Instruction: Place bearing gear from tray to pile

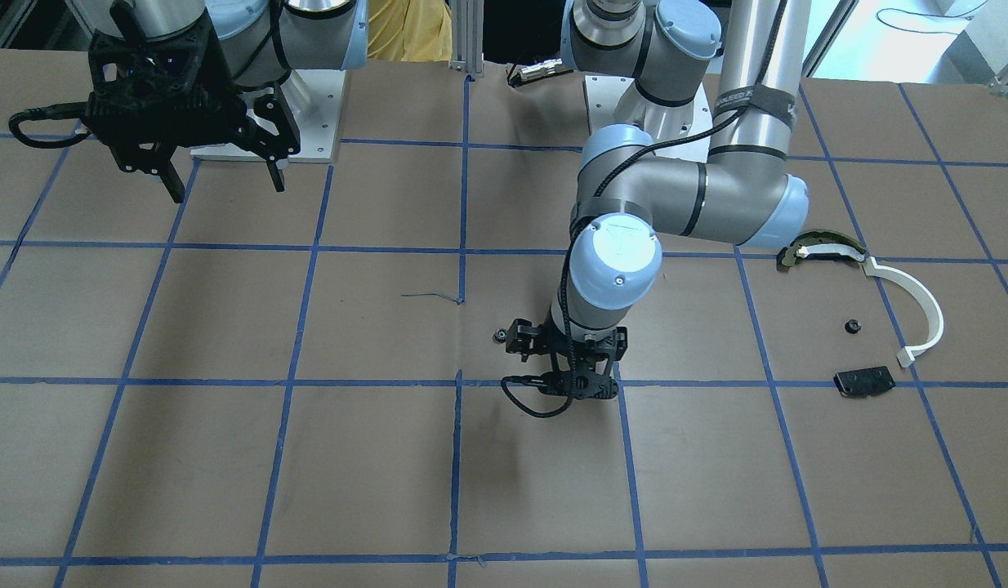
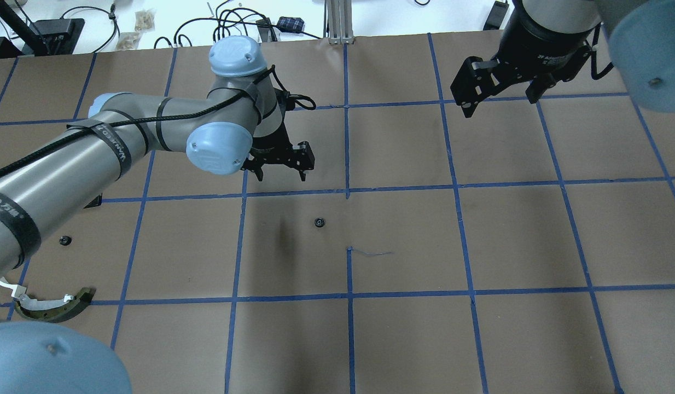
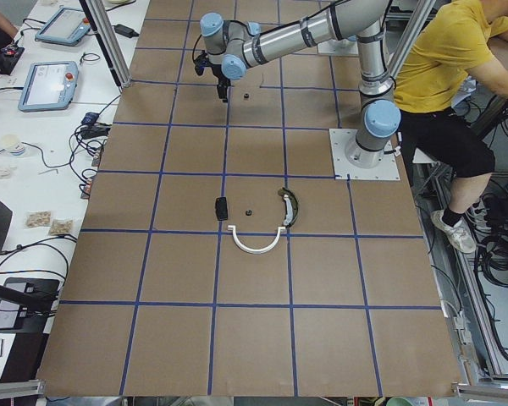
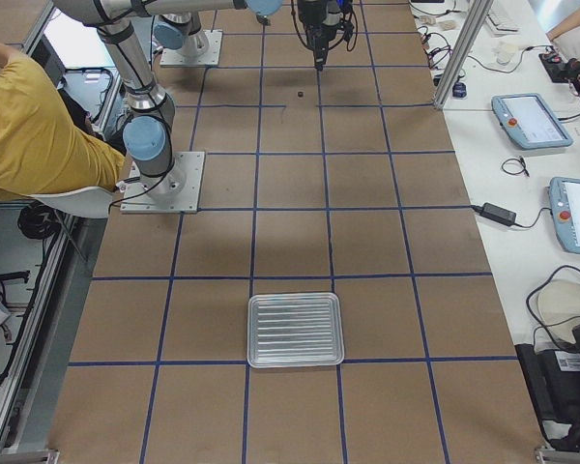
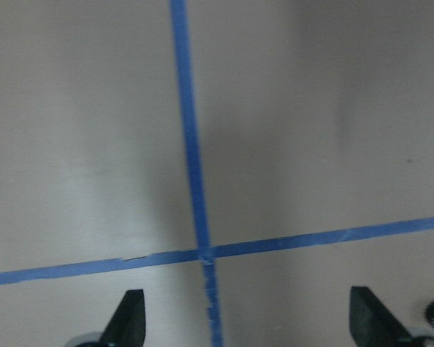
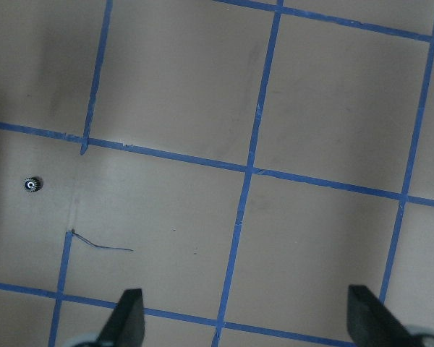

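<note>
The gear lay loose on the table near its middle. It was neither on the tray, which sat well apart at the robot's right end, nor in the pile at the left end. That middle spot looked like a hand-off point, since each arm could reach it but neither could easily cover the whole table.

In the overhead view the left gripper hung near the gear, which lay at about 5 o'clock from it. Its jaws were wide and held nothing. They pointed down at a tape crossing rather than at the gear, which showed only at the 4 o'clock corner of the left wrist view. The gripper seemed set for a pick but not yet lined up, so it would probably need a short shift toward 5 o'clock before coming down.

The right gripper stood well apart, at about 2 o'clock from the gear, raised and also wide with nothing in it. It seemed to be parked there to leave the middle free.

From the gear the pile lay at about 8 o'clock. It was made up of a white arc, a dark curved piece, a black plate and one small part among them. The carry to it had not yet begun.
</note>
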Robot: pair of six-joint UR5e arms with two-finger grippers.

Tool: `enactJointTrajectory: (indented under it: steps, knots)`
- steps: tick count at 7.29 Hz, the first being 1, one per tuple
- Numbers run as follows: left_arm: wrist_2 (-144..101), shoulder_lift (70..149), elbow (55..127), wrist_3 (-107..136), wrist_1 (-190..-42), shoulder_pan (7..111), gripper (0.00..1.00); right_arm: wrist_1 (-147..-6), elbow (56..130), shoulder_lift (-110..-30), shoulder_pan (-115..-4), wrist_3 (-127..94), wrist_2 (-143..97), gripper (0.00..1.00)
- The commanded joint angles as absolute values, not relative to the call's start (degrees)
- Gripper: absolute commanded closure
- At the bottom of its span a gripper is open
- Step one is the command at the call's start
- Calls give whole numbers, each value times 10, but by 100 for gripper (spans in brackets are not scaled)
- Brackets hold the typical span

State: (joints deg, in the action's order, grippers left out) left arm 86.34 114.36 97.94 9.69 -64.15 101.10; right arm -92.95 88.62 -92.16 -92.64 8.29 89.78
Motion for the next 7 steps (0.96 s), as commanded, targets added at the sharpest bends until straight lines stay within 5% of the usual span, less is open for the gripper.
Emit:
enactJointTrajectory:
  steps: [1,4,7]
  knots:
    - [843,1157,1016,171,-620,1036,0,-923,887,-921,-926,77,897,0]
    - [848,1183,1016,185,-620,1072,3,-930,887,-921,-925,78,896,0]
    - [850,1188,1014,172,-621,1071,27,-930,887,-921,-925,86,896,0]
